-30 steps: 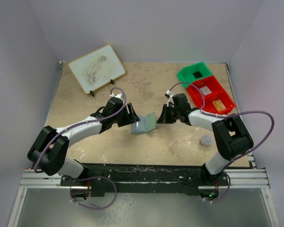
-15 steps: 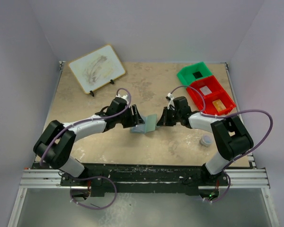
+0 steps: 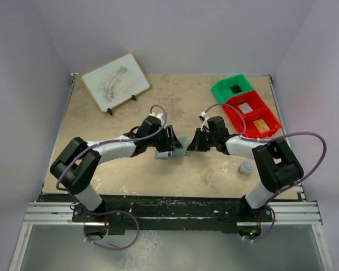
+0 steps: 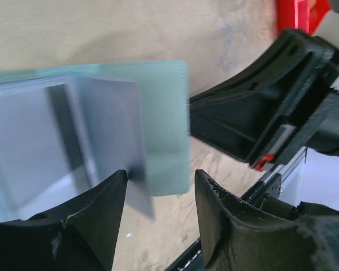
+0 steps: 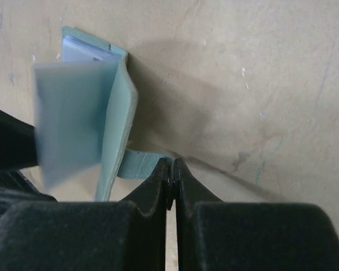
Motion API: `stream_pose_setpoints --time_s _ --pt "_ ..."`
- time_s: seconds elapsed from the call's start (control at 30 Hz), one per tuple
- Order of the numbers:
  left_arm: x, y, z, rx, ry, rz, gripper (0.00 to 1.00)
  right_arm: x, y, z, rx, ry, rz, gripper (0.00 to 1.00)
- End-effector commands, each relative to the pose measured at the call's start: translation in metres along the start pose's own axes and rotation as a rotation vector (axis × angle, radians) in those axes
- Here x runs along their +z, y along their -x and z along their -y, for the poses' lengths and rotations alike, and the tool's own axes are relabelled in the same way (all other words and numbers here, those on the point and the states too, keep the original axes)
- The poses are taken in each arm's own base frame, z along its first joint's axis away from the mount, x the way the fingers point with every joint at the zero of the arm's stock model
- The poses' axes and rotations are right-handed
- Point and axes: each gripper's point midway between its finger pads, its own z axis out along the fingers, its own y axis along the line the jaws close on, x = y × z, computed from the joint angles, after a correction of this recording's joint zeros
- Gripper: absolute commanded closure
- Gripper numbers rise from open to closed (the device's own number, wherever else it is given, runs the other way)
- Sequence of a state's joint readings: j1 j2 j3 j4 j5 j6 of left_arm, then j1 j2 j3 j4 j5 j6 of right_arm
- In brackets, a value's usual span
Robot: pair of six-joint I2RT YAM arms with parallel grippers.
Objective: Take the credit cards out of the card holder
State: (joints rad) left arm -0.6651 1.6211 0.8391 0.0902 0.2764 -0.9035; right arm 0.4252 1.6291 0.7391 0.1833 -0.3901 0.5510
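The card holder (image 3: 181, 148) stands half open like a book about midway between the left and right edges of the bench (image 3: 103, 122), a little nearer the near edge. It looks thin and light, with soft covers that flex at the fold, so it would likely slide or fold shut unless anchored. The right fingers (image 5: 172, 171) are pressed fully together on a narrow grey-green tab (image 5: 137, 164) at the holder's lower edge, which serves as that anchor. The left fingers (image 3: 170, 145) stand partly apart and hold nothing; in the left wrist view the corner of a pale card (image 4: 110, 124) juts from the inner panel into the gap between them. The card seems stiff, smooth and slippery, so it is best pinched flat across that exposed corner and drawn along its pocket rather than bent.
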Motion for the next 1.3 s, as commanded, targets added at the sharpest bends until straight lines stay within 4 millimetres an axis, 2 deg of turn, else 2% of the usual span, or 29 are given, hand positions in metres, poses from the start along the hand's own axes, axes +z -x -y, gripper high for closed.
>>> stream_pose_setpoints --time_s 0.0,0.1,0.27,0.4,0.53,0.73,0.87,0.93,1.13,1.27 --pt "0.017 0.003 0.056 0.06 -0.126 0.014 0.53 -0.015 0.009 -0.012 0.046 0.024 0.089 0.95" --pt "0.026 -0.002 0.057 0.068 -0.111 0.031 0.56 -0.023 0.015 -0.012 0.068 0.0 0.128 0.9" --pt "0.042 -0.013 0.036 0.105 -0.038 -0.01 0.58 -0.032 0.026 -0.003 0.071 -0.088 0.162 0.86" --pt "0.042 -0.018 0.031 0.109 -0.023 -0.006 0.58 -0.043 0.04 -0.003 0.053 -0.136 0.188 0.84" --pt "0.039 -0.024 0.021 0.115 0.006 -0.018 0.58 -0.054 0.054 -0.018 0.039 -0.1 0.223 0.81" --pt "0.035 -0.03 0.013 0.117 0.027 -0.03 0.58 -0.057 0.067 -0.061 -0.025 0.092 0.21 0.78" --pt "0.03 -0.03 0.016 0.125 0.017 -0.032 0.59 -0.039 0.063 -0.075 -0.063 0.203 0.141 0.78" --pt "0.029 -0.031 0.016 0.131 0.019 -0.036 0.59 -0.028 0.055 -0.078 -0.051 0.258 0.095 0.79" --pt "0.004 -0.02 0.02 0.188 0.044 0.012 0.59 0.005 0.022 -0.044 0.008 0.189 -0.026 0.8" --pt "-0.018 -0.005 0.012 0.238 0.132 0.08 0.58 0.017 0.003 -0.027 0.032 0.154 -0.074 0.8"
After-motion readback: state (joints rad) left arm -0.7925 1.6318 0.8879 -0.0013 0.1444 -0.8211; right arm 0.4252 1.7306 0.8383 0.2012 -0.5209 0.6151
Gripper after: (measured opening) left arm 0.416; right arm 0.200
